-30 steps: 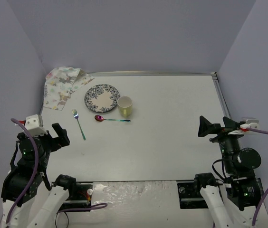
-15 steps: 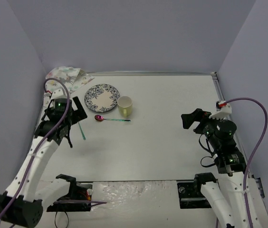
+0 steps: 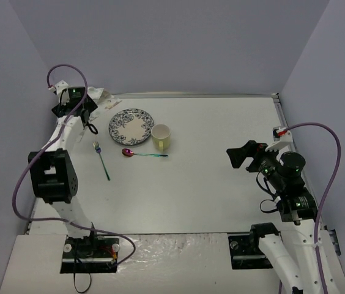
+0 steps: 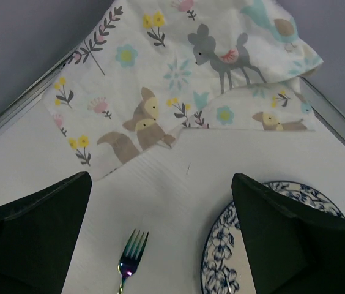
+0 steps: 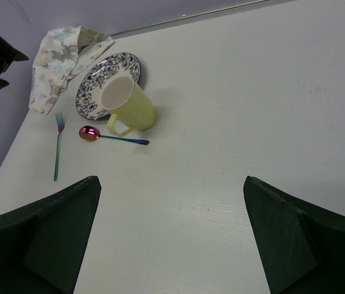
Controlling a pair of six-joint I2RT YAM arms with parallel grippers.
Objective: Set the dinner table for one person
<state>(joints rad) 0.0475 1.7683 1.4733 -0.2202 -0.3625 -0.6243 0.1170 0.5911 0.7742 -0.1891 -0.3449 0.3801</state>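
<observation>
Both released, left pincer (image 4: pixel 161 177) facing cloth (image 4: pixel 178 79) at corner rim (image 4: pixel 334 117), right pincer (image 5: pixel 172 179) above open dinner table (image 5: pixel 252 122)

Colours and patterns of the pieces on the plain white surface (image 3: pixel 221 184).
Plate (image 3: pixel 131 127): white with a dark blue floral border. Mug (image 3: pixel 161 136): plain pale yellow. Spoon (image 3: pixel 142 154): iridescent, magenta bowl, green-blue handle. Fork (image 3: pixel 101 160): iridescent teal-green, violet at the neck. Cloth (image 4: pixel 178 79): white, printed with pastel foxes, a grey deer, and yellow and pink flowers.
</observation>
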